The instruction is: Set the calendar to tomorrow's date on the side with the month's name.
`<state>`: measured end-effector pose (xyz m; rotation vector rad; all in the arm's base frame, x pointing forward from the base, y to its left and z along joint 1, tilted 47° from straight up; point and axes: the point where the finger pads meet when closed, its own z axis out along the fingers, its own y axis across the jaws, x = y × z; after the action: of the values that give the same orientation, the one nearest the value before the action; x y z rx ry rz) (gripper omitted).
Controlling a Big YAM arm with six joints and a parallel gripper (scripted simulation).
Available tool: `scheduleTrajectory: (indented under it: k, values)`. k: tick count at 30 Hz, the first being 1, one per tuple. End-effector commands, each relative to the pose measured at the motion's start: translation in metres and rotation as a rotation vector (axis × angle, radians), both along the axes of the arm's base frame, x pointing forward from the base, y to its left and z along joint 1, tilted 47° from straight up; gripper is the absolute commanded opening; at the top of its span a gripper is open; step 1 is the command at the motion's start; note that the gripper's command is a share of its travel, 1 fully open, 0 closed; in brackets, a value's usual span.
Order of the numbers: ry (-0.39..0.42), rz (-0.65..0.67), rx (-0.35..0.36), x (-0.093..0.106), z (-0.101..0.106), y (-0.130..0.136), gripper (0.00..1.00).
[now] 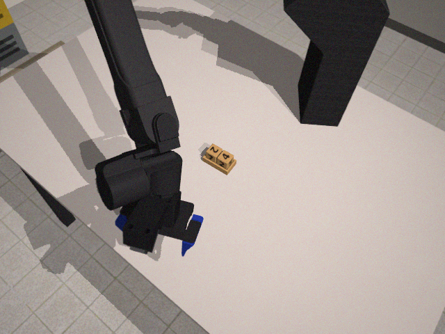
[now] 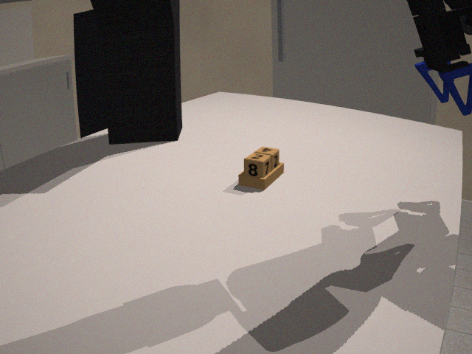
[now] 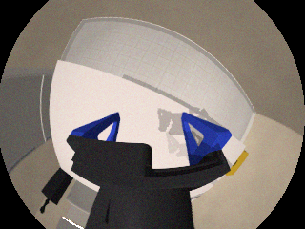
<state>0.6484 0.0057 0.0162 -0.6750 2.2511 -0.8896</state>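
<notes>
Two cubes (image 1: 219, 155) (image 2: 261, 161) sit side by side in tray (image 1: 227, 171) (image 2: 251, 181), mid-desk (image 1: 287, 216) (image 2: 152, 228) (image 3: 143, 105). Claw (image 1: 154, 235) (image 2: 454, 108) (image 3: 151, 114) released, out by desk's edge. No change visible; looks like whole date-set remains.

Gripper fingertips (image 1: 185, 247) (image 2: 465, 110) blue; cubes (image 1: 225, 158) (image 2: 253, 168) & tray (image 1: 215, 167) (image 2: 251, 181) tan w/ blk digits on cubes; tabletop (image 1: 305, 216) (image 2: 133, 236) (image 3: 81, 100) pale pinkish-wht.
</notes>
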Motion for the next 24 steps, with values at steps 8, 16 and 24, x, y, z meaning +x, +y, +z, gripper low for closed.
scheduleTrajectory:
  k: [8,16,24]
  values:
    - [-0.007,0.005,0.001,0.001,0.004,0.003,1.00]
    - [-0.007,0.005,0.001,0.001,0.004,0.003,1.00]
    - [-0.033,-0.109,0.052,-0.048,0.000,-0.027,1.00]
